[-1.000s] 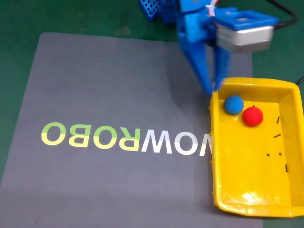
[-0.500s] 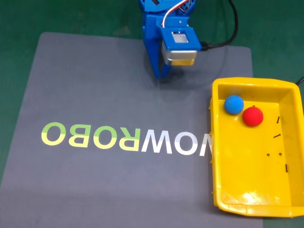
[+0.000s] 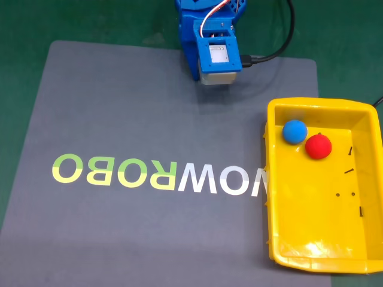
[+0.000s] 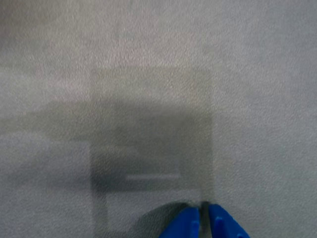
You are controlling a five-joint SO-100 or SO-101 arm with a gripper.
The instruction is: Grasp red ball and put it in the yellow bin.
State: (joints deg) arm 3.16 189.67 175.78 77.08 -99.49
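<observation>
The red ball lies inside the yellow bin, near its far end and touching nothing but the floor. A blue ball of like size rests just left of it in the same bin. My blue arm is folded at the far edge of the mat, well left of the bin, with its wrist camera block facing down. In the wrist view my gripper hangs close over bare grey mat, its two blue fingertips together with only a hairline gap and nothing between them.
A grey mat with large upside-down lettering covers the green table. A black cable runs from the arm toward the back. Small black specks lie in the bin's right half.
The arm has swung left, away from the bin's far rim, and drawn back to the mat's far edge. Both balls have stayed where they were in the bin.
</observation>
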